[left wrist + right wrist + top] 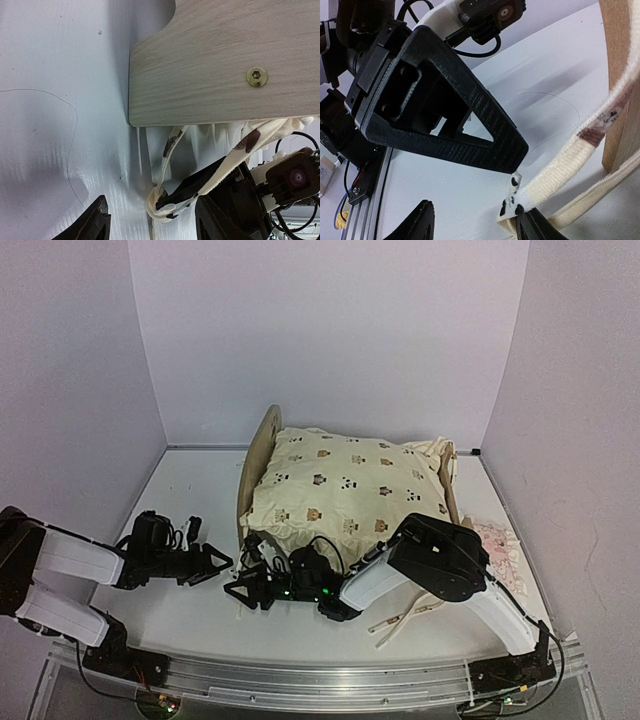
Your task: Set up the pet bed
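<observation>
— Left gripper (222, 562) and right gripper (232, 593)?
— Both spread, clamping nothing; a cushion tie (555, 175) touches one right fingertip.
— Pet bed (262, 445)?
— On the counter (180, 490), just beyond them, cushion (340, 485) lying on top.

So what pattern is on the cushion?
Cream cushion with small brown-and-black animal prints, best in the top external view.
</observation>
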